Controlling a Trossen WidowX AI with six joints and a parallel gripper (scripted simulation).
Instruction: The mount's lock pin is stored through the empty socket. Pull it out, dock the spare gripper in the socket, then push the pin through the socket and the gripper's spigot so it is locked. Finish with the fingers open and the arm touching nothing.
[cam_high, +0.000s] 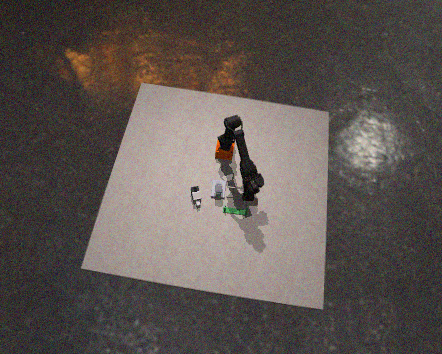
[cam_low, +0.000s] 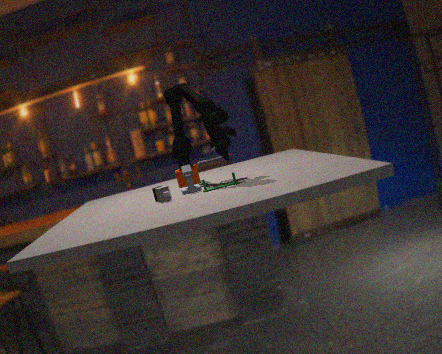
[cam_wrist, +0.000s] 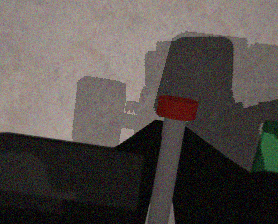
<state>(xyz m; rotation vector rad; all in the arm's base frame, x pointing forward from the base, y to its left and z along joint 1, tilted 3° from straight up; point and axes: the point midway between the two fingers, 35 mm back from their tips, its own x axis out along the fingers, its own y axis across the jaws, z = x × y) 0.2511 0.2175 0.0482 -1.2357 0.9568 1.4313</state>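
Note:
My gripper (cam_high: 248, 197) (cam_low: 226, 156) (cam_wrist: 166, 130) is shut on the lock pin (cam_wrist: 168, 160), which has a grey shaft and a red head. The head sticks out past the dark fingers in the wrist view. The gripper is raised above the table, beside the mount and over the green rack's end. The grey-white mount (cam_high: 218, 189) (cam_low: 187, 175) stands upright; its socket is too small to make out, and no spare gripper sits in it. The spare gripper (cam_high: 196, 195) (cam_low: 162, 194), a small black and light-grey block, stands apart on the table on the mount's other side.
A low green rack (cam_high: 235, 211) (cam_low: 220, 187) (cam_wrist: 270, 150) with upright ends stands near the mount. An orange block (cam_high: 224, 150) (cam_low: 195, 173) is at the arm's base, behind the mount. The arm's shadow falls across the pale table top (cam_high: 165, 240) (cam_low: 110, 215).

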